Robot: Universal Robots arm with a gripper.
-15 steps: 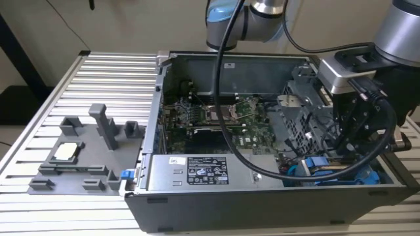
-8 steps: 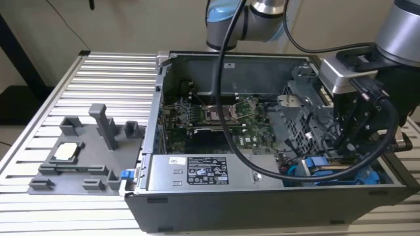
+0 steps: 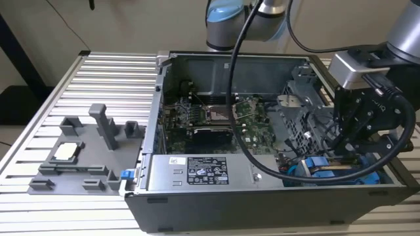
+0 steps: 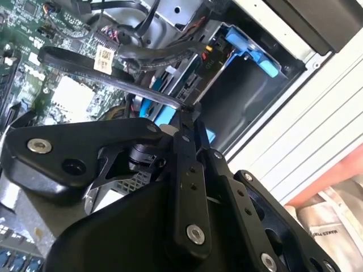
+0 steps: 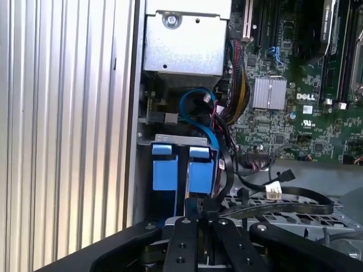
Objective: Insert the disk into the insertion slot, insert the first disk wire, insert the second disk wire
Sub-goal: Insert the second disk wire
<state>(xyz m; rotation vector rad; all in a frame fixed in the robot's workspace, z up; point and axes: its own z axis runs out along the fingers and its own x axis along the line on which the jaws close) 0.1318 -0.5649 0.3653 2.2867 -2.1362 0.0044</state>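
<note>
The disk, seen by its bright blue frame (image 3: 319, 166), sits in the drive bay at the near corner of the open computer case, on the exterior view's right. Its blue end tabs (image 5: 165, 171) stand side by side in the bay, and part of the frame (image 4: 250, 52) shows behind a metal bracket. My gripper (image 3: 338, 147) reaches down inside the case just above the bay. Its fingers (image 5: 197, 226) are pressed together on the black connector end of a flat black disk wire (image 4: 113, 76), which carries a small white tag (image 5: 273, 190). A blue wire (image 5: 195, 116) loops above the bay.
The green motherboard (image 3: 217, 115) fills the case floor, with the silver power supply (image 3: 200, 171) along the near wall. A thick black robot cable (image 3: 239, 98) hangs across the case. A grey parts fixture (image 3: 85, 147) stands on the slatted aluminium table (image 3: 105, 73) at the exterior view's left.
</note>
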